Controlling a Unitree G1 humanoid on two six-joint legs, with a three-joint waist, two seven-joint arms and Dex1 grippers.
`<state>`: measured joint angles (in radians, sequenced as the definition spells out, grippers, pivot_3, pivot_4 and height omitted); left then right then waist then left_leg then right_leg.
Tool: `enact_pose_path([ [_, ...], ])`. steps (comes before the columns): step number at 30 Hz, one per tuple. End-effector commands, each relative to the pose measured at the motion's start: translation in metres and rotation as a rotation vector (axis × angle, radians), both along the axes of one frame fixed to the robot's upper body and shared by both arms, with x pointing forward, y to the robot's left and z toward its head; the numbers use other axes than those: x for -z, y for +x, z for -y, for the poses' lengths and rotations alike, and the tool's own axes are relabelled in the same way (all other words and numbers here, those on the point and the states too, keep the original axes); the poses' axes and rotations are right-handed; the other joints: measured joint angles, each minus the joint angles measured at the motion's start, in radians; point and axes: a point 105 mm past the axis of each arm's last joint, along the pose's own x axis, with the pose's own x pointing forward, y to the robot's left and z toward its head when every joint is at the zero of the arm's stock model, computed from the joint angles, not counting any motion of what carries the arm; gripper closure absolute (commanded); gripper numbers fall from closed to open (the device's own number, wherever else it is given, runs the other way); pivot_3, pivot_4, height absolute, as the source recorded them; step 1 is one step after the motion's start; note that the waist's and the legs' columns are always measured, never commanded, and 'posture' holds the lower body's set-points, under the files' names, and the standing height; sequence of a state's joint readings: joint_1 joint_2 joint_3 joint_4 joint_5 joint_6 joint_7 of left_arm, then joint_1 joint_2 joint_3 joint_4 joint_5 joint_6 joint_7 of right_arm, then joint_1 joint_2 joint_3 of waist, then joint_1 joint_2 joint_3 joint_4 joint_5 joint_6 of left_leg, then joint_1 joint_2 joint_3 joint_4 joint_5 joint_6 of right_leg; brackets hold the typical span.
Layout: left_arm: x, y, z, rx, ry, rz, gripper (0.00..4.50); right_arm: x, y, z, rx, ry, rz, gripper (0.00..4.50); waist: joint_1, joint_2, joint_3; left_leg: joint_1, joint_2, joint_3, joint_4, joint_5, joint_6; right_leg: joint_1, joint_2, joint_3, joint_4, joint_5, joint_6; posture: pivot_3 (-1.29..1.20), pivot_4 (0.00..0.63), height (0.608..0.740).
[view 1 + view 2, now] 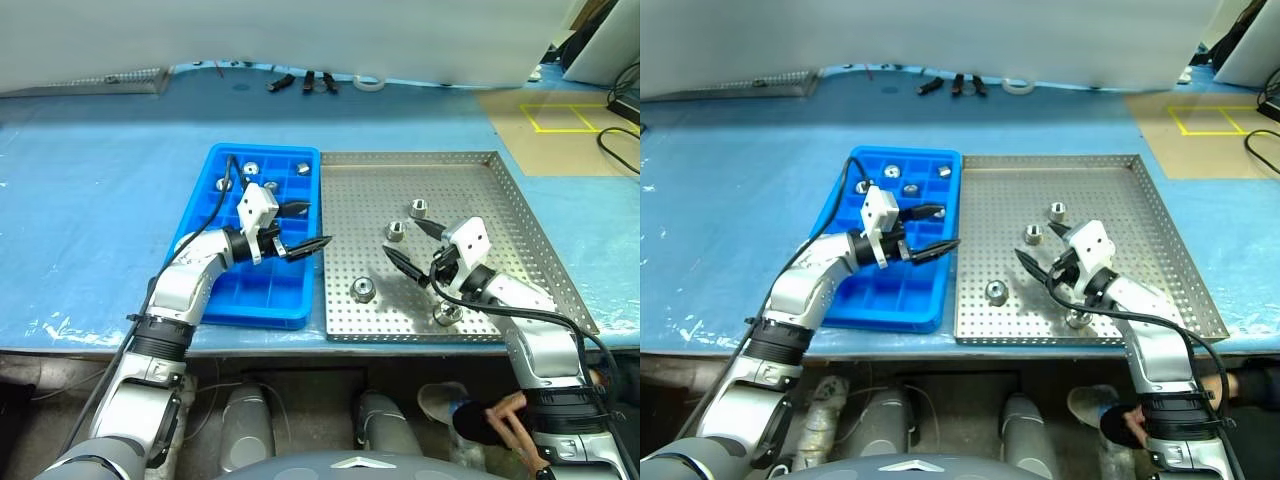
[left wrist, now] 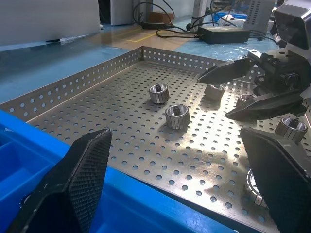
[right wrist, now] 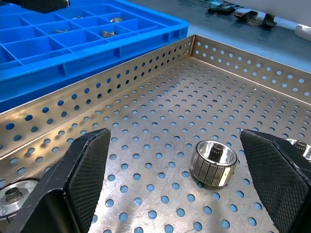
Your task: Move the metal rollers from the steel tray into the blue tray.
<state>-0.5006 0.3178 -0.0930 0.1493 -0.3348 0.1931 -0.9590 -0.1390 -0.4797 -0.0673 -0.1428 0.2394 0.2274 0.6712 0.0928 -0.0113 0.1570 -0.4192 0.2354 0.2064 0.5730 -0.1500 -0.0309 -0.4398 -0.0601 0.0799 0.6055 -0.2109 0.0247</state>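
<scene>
Small steel rollers: dense, rigid, slick, best pinched across the ribbed sides.
Right gripper [image 1: 412, 248] and left gripper [image 1: 303, 227] both gape wide, empty; six metal rollers [image 1: 362, 290] lie on the steel tray [image 1: 520, 215], several farther off in the blue tray [image 1: 215, 160].

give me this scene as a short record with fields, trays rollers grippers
steel tray: large grey perforated sheet-metal tray, beside the blue one
blue tray: bright blue plastic compartment tray; a few rollers in its far cells
metal rollers: six shiny silver rings on the steel tray
left gripper: open, empty, over the blue tray's edge by the steel tray
right gripper: open, empty, over the steel tray, among the rollers
</scene>
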Motion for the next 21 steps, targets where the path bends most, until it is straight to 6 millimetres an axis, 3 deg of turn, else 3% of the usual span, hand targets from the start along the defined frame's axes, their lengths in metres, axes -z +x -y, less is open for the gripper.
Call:
enact_pose_path([
  [1, -0.0063, -0.0012, -0.0008, 0.004, -0.008, 0.036, 0.04, -0.0157, -0.0008, -0.003, -0.02, 0.001, 0.064, 0.0, 0.0, 0.0, 0.0, 0.0, 0.0, 0.0, 0.0, 0.0, 0.0, 0.0, 0.0, 0.0, 0.0, 0.0, 0.0, -0.01, 0.15, 0.74],
  [21, -0.0076, -0.0013, -0.0006, -0.002, -0.012, 0.037, 0.04, -0.0211, 0.0005, -0.0005, -0.015, -0.004, 0.075, 0.0, 0.0, 0.0, 0.0, 0.0, 0.0, 0.0, -0.001, 0.0, 0.0, 0.0, 0.0, 0.0, 0.0, -0.001, -0.001, -0.01, 0.15, 0.74],
])
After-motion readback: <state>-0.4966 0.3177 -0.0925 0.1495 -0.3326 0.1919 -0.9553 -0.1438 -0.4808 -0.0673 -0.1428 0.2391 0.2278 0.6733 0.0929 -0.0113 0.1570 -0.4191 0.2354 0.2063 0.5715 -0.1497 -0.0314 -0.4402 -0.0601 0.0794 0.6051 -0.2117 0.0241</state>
